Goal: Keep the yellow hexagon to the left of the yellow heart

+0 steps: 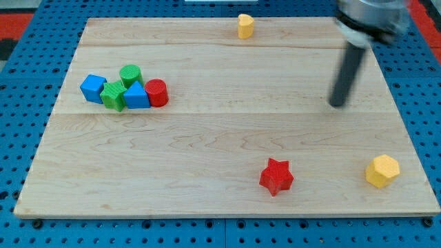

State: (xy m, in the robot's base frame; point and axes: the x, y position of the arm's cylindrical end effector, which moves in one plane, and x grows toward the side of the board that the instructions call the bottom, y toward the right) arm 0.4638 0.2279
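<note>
Camera view is showing my tip point(337, 104) moving at upper right, touching nothing; one yellow hexagon point(382, 171) sitting lower right, one yellow heart point(245, 26) top centre.

The desk point(227, 131) is pale wood, its grain running in long streaks across the view, with faint seams between planks. Around it lies a bright blue pegboard point(21, 103) dotted with dark holes, and red shows at the view's top corners. The yellow heart point(245, 25) and the yellow hexagon point(382, 170) share a warm golden yellow. The star point(276, 176) is red, as is the red cylinder point(157, 92). The blue cube point(92, 88) and blue triangle point(136, 96) are mid-blue; the green cylinder point(130, 74) and green star point(114, 96) are bright green. The rod is dark grey down to my tip point(337, 105).
</note>
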